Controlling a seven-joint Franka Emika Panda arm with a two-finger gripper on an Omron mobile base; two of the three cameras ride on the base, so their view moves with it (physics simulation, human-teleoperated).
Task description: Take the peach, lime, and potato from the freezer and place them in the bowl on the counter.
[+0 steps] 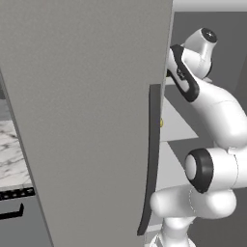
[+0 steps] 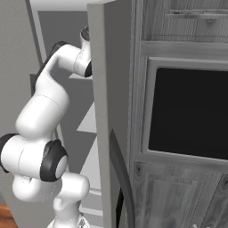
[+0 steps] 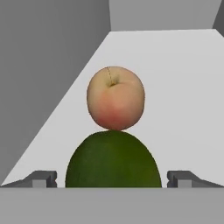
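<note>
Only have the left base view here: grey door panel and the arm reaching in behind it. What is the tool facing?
Observer: In the hand view the lime sits right between the fingertips of the open tool, on a white shelf of the freezer.
Operator: Is it held?
Observer: No. The tips stand apart on either side of it, with a gap showing at each side.
Operator: Anything else on that shelf?
Observer: The peach lies just beyond the lime, stem dimple up; from this angle I cannot tell whether the two touch.
Operator: What's on the far side of the freezer?
Observer: The right base view shows wood-grain cabinets with a black panel set in them.
</note>
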